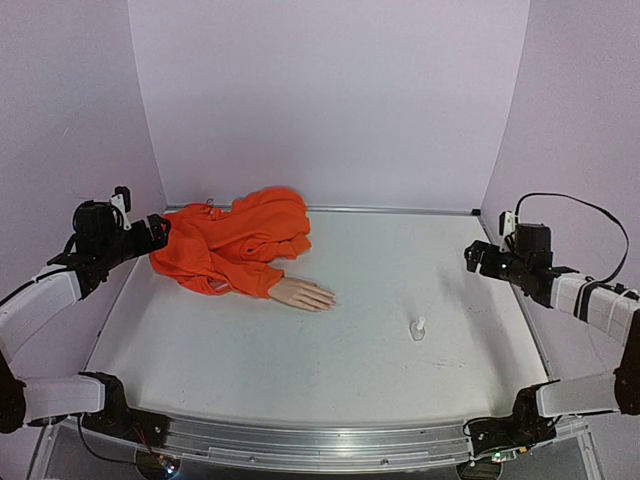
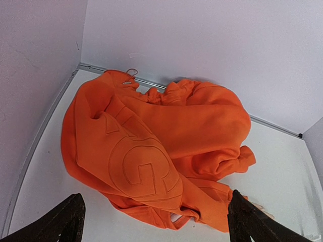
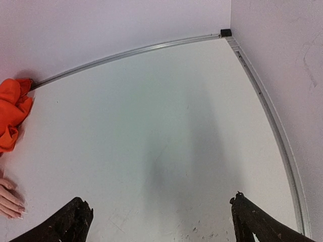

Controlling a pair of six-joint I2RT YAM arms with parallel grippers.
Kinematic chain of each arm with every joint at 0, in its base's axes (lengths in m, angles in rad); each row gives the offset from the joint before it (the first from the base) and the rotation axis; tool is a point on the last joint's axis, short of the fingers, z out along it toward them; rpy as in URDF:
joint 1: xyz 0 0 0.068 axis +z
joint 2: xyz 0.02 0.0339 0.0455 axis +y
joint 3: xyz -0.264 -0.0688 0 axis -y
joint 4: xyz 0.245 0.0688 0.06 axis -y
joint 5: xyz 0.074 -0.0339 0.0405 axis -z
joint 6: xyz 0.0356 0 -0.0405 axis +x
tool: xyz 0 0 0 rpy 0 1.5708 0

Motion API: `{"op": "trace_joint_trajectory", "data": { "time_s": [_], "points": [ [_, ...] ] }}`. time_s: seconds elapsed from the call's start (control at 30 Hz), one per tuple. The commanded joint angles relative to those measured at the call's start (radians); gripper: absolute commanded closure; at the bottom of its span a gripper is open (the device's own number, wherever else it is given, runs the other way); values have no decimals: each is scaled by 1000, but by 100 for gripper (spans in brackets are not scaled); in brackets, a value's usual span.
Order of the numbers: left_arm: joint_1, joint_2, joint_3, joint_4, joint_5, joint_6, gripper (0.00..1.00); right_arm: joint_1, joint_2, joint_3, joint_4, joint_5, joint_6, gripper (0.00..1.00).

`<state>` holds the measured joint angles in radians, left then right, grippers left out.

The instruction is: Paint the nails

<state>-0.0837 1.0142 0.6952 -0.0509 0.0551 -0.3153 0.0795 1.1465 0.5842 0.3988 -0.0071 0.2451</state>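
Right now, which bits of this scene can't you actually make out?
Nails: too small in the top view to tell painted from bare.
Mannequin hand: the right wrist view shows only fingertips, cut by the left edge; in the left wrist view the gripper's right finger hides nearly all of it.
Small clear bottle: too small to judge its contents; absent from both wrist views.
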Motion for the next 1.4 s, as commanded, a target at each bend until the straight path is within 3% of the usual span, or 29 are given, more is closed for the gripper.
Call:
{"op": "trace_joint_trajectory", "data": {
  "time_s": [0.0,0.27,0.5,0.7,0.9,1.0,1.37],
  "points": [
    [-4,-13,9,48,128,-42,1,79,48,87,-91,-34,71,2],
    [-84,33,95,3,309,-74,1,327,196,226,-318,2,164,2],
    [-205,41,215,-99,380,3,1,470,297,254,-448,42,249,5],
    [-236,-16,214,-123,361,70,1,507,326,211,-479,35,295,22],
    [-239,-22,224,-142,381,88,0,525,359,220,-509,54,323,50],
    [-240,-22,227,-156,378,96,1,545,368,221,-533,60,337,58],
    [-241,13,242,-173,387,103,1,576,342,215,-573,124,379,74]
  ]
}}
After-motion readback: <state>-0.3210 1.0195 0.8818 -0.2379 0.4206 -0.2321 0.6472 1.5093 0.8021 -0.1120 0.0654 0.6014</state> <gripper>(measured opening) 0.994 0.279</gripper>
